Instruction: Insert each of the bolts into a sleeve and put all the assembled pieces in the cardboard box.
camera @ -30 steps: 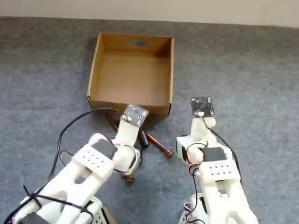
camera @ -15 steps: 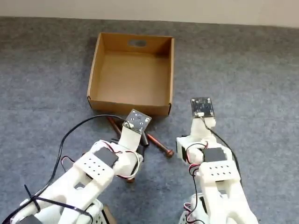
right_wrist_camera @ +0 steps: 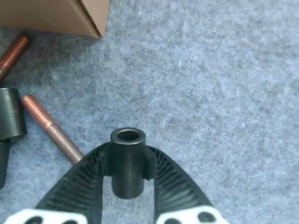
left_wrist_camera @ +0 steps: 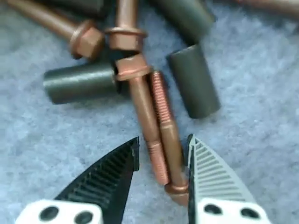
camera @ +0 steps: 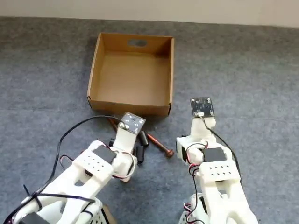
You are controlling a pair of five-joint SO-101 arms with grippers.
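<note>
Two copper-coloured threaded metal bolts (left_wrist_camera: 142, 112) side by side on the grey carpeted surface (camera: 252, 70), amid further bolts and dark cylindrical metal sleeves (left_wrist_camera: 194, 79), just in front of the open brown cardboard box (camera: 95, 70). Jaws of the left end effector (left_wrist_camera: 162, 147) apart, straddling both shanks; shifted within the last second from nearer the box wall back over the pile. Opposite, the right end effector (right_wrist_camera: 127, 156) unmoved, clamped on one black sleeve (right_wrist_camera: 127, 179), open bore facing away from the wrist. Judged: bolt pick imminent, insertion into the held sleeve next, with some risk of pinching both bolts together. Box interior bare, nothing assembled yet
</note>
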